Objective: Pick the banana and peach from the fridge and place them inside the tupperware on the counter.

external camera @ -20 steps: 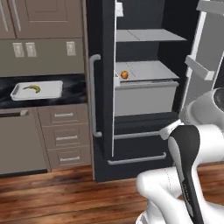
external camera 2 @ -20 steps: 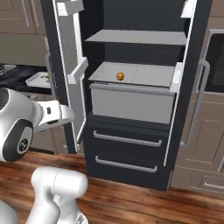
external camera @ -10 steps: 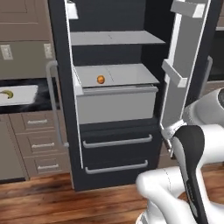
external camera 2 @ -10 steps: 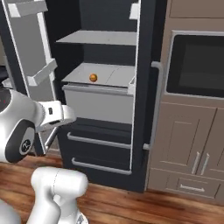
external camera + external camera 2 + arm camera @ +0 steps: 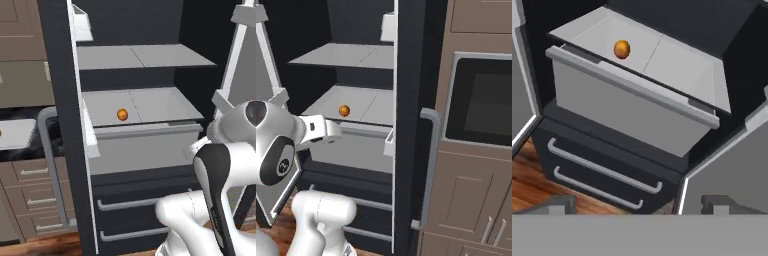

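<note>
At the far left of the left base view, a shallow white rectangular tupperware [image 5: 17,134] sits on the black marble-look counter [image 5: 30,114] above brown drawers [image 5: 35,192] with silver pulls; a sliver of yellow shows at the view's left edge on the tray, too small to identify. Just right of it stands the tall black fridge [image 5: 150,30], both doors swung open. The left door [image 5: 62,125], seen edge-on, carries a long curved silver handle [image 5: 50,165] and white door bins [image 5: 82,22].

Inside the fridge, a pale grey upper shelf [image 5: 140,56] spans the compartment. Below it, on the pale grey lower shelf [image 5: 145,102] above a grey drawer front [image 5: 145,147], lies the small round orange-red peach [image 5: 122,115], left of the shelf's middle seam and alone on that surface. The same peach [image 5: 344,110] shows in the right base view, and in the hand view the peach [image 5: 622,49] rests toward the front left of the shelf. Two black lower drawers with silver bar handles [image 5: 602,172] lie beneath.

The white robot arm [image 5: 220,170] rises at the lower right, well apart from the peach. In the hand view, the gripper [image 5: 637,205] shows its two grey fingertips [image 5: 557,204] set wide apart with nothing between them, in front of the fridge's lower drawers.

Farthest right in the right base view, the right door's curved silver handle [image 5: 431,165] stands beside a built-in dark oven window [image 5: 481,105] in brown cabinetry [image 5: 471,200].
</note>
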Controlling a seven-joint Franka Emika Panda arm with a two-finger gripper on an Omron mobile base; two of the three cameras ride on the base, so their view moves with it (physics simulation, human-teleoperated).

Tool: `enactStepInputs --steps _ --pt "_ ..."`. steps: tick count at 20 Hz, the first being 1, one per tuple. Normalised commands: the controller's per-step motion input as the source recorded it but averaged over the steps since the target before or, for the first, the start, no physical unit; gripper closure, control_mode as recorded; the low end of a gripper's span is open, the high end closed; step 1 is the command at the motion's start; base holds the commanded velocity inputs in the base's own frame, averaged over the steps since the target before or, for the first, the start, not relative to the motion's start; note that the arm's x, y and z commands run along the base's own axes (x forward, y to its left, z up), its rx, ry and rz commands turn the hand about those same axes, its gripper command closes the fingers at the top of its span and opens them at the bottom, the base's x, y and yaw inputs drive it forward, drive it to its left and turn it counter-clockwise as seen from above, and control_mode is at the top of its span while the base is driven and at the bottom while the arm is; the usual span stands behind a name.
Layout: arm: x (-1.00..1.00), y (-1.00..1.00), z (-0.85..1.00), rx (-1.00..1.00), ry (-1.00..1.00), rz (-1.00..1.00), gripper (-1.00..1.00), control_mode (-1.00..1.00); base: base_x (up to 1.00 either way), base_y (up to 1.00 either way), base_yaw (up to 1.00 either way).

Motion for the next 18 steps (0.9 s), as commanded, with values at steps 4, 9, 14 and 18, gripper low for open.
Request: enactStepInputs --steps 4,9,14,18 --pt "0.0 0.0 0.0 0.0 0.0 0.0 -1.0 1.0 0.98 0.13 0.0" --pt "0.09 0.04 -0.04 0.0 0.0 0.0 -1.0 -1.0 0.54 0.11 0.0" --pt "0.42 0.26 -0.3 0.01 0.0 0.0 -1.0 -1.0 0.0 0.0 0.0" --pt "0.42 0.38 -0.18 0.06 -0.05 0.01 -1.0 -1.0 0.0 0.0 0.0"
